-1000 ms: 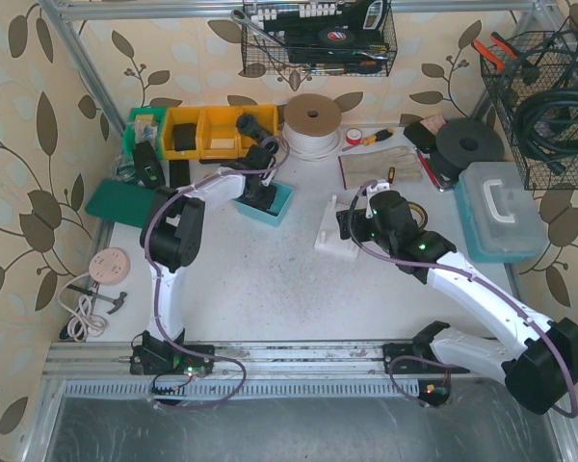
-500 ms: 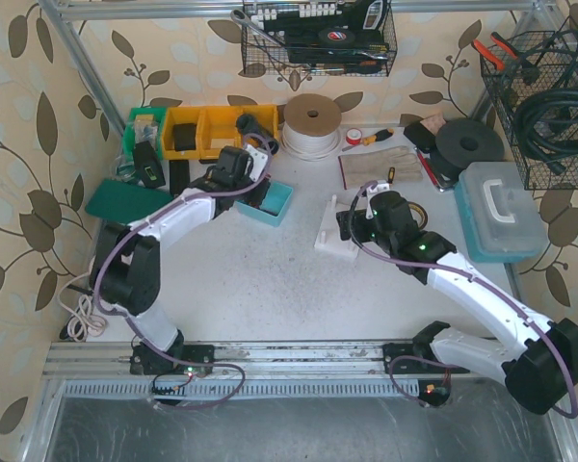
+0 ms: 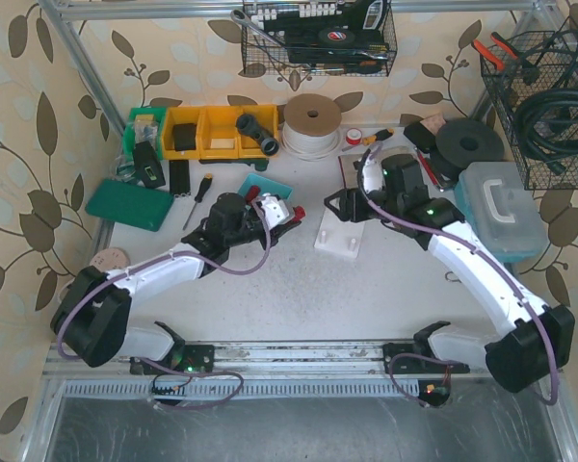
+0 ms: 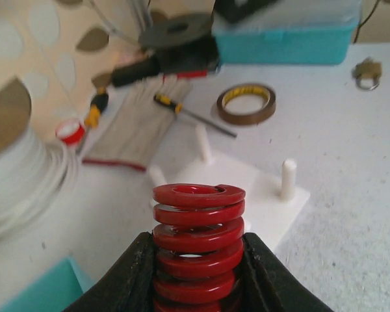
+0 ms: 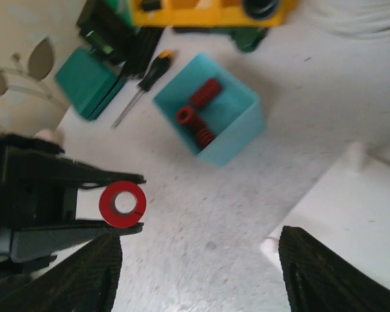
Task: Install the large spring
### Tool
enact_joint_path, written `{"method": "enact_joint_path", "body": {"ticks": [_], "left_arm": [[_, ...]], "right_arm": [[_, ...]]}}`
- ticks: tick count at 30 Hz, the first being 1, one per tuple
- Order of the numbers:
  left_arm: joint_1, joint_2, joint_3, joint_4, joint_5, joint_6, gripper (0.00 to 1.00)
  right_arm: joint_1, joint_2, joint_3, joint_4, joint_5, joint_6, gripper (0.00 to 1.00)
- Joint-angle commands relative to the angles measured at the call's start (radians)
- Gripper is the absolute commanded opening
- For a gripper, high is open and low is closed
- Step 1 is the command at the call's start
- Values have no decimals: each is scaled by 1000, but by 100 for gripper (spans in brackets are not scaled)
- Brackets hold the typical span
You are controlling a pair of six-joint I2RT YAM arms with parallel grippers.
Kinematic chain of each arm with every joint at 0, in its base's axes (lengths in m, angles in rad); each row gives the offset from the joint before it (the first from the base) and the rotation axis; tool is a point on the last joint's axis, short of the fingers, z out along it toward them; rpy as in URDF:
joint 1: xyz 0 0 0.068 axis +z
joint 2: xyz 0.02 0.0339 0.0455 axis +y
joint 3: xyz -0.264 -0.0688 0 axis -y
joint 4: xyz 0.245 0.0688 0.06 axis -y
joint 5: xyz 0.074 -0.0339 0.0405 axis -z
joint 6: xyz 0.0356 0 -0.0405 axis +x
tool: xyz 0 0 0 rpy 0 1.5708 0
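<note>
pinching spring [image 4: 198, 195] across lower coils in left gripper [image 4: 198, 242], aloft near peg base [image 4: 273, 208]. likely stiff, weighty steel, slick paint; best gripping coil flanks, leaving bore free. with right gripper [image 5: 201, 260] spread, empty.

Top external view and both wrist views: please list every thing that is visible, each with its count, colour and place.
large spring: one, red, between the left gripper's fingers
springs: two, red, inside the teal bin
teal bin: one, teal, behind the left gripper
peg fixture: one, white, table centre
yellow bins: one row, yellow, back left
cord spool: one, white, back centre
tape roll: one, brown, beyond the fixture
work glove: at least one, grey, back centre
screwdriver: one, black and yellow handle, left of the bin
green case: one, green, left edge
toolbox: one, teal with clear lid, right edge
wire baskets: two, black, back wall
left gripper: shut on the large spring
right gripper: open, empty, beside the peg fixture
</note>
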Motion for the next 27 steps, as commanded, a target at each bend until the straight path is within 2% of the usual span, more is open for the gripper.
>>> {"method": "enact_joint_path", "body": {"ticks": [1,12,19,22,27], "left_arm": [[-39,-75,-11,181,95,88,0],[-88,-86,3,139,96,152,0],[-90,-81,12,134,93,155,0],[-92,-80,14,137,94,156,0],[-92,-73,20,119,63,151,0]], "right_arm": [[12,64,27,-30,-250,-3,66],[109,139,47,58,-317,-8,65],[138,191,55,39,-301,-33,57],[139,201,56,43,-303,-42,44],[140,180,48,54,-277,-56,8]]}}
